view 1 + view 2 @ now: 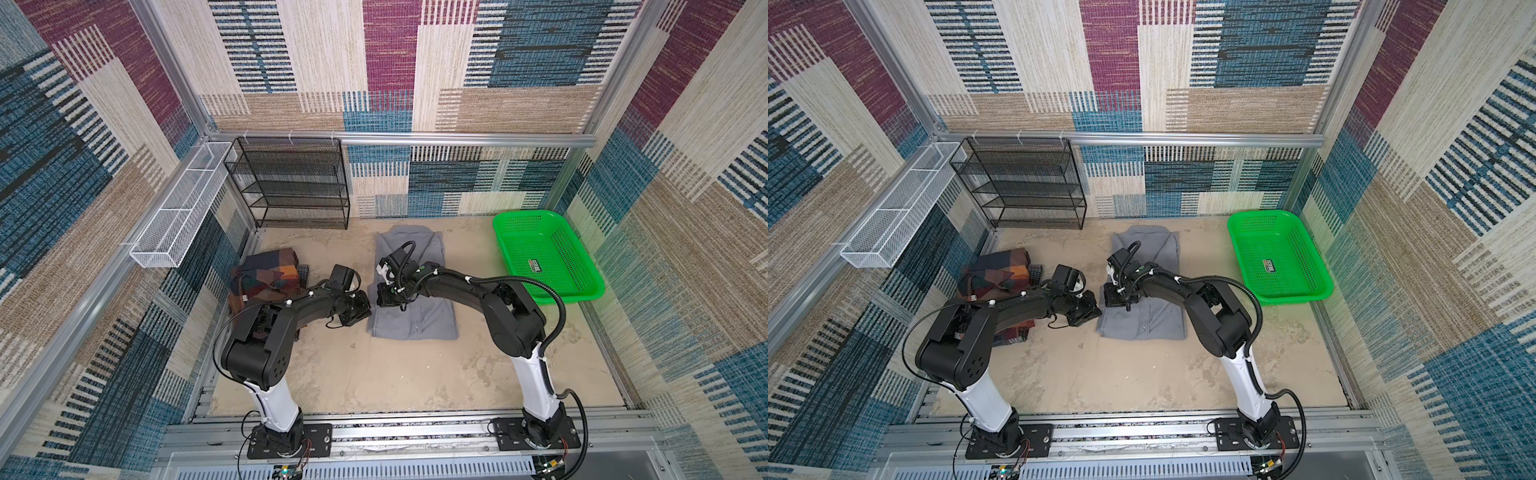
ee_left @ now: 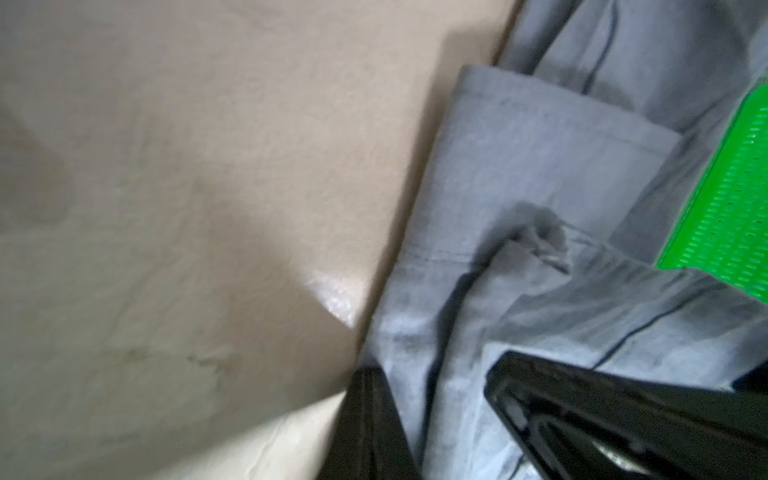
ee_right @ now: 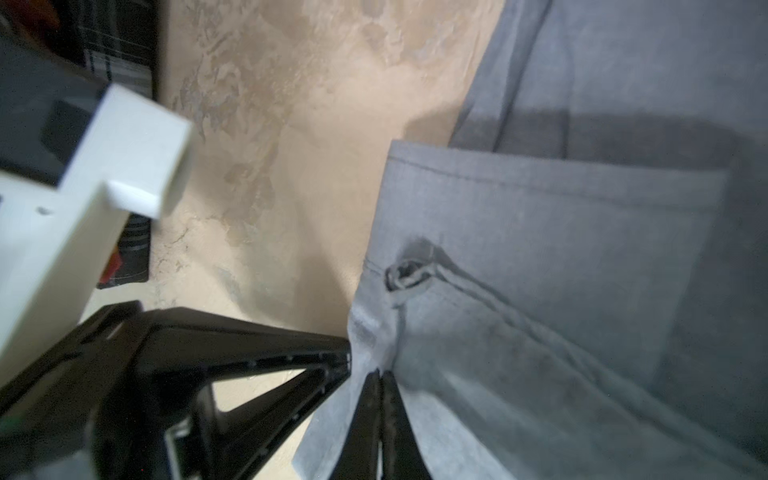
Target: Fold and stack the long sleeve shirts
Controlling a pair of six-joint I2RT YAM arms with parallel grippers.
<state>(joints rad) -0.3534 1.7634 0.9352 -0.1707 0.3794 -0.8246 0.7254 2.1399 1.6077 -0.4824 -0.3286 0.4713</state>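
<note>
On bench (image 1: 374, 386), centre: gray shirt (image 1: 415, 320), flat. At left: plaid shirt (image 1: 266, 276), folded. Clenched on gray side edge: right end effector (image 3: 380, 395). Alongside: left end effector (image 2: 370, 399), clenched, hold unclear. Cloth judged light, limp; pinch edges, expect sag.

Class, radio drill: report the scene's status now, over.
Left pincer shut on gray shirt edge. Right pincer shut on same edge. Plaid shirt lies apart, left. Nothing blocking.

The beige table (image 1: 374, 374) (mottled) bears a gray shirt (image 1: 432, 320), plaid shirt (image 1: 266, 274), green basket (image 1: 548, 249), black rack (image 1: 291, 183).
</note>
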